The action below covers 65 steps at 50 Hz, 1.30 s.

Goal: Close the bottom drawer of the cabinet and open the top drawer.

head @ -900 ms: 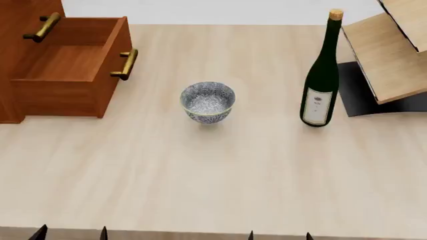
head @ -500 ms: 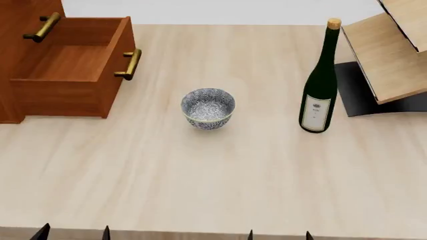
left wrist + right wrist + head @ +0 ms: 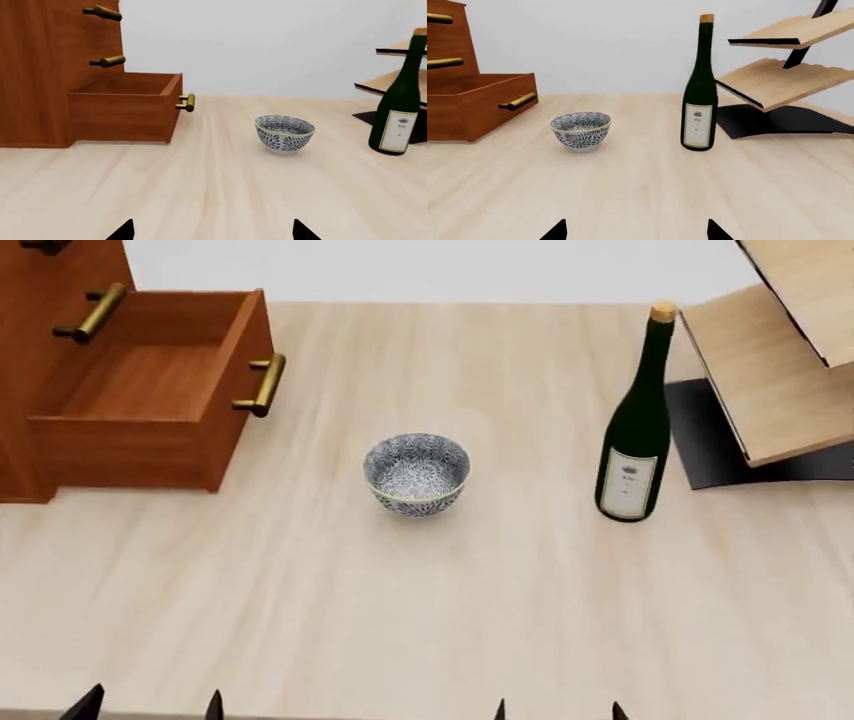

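Bottom drawer (image 3: 147,400) open (claws idle).

Reddish wood cabinet (image 3: 40,350), brass handles (image 3: 260,386)

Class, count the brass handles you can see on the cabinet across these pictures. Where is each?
3. Top drawer handle, middle drawer handle, and bottom drawer handle on the pulled-out front. None seem hidden.
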Available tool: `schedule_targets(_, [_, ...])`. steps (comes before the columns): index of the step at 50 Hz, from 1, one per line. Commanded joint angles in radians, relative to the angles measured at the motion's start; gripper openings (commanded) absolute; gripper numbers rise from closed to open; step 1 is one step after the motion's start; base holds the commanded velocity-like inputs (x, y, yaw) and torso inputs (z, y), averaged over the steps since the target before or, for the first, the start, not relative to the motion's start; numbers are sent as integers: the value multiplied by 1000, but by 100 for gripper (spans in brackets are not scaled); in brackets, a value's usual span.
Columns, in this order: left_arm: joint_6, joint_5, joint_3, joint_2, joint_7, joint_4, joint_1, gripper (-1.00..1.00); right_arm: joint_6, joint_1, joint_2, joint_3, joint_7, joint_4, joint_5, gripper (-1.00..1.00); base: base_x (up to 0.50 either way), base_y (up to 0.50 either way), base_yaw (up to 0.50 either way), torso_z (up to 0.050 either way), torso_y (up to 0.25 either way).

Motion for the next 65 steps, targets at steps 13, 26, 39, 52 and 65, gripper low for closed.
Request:
schedule_targets(13, [-12,-20,35,-32,-26,42,5,100,10,-1,29,-26,29,-27,29,100,0,0,0,50,0])
schedule_targets(26, [-39,-33,42,-55,-33,99,-42,100,59,33,54,-30,45,-69,39,100,0,0,0,50,0])
schedule_targets(39, [-288,-180,-6,-127,-33,397,-220,100,228,143,94,-29,56,-176,53,100,0,0,0,19,0])
schedule_targets(52, [-501,-276,-55,-175,-65,560,-548,100,345,229,128,-16,60,-256,76,100,0,0,0,0,0])
schedule_targets(65, [-647,-370,-104,-209,-95,622,-745,100,390,263,148,-16,64,-288,84,100,0,0,0,0,0])
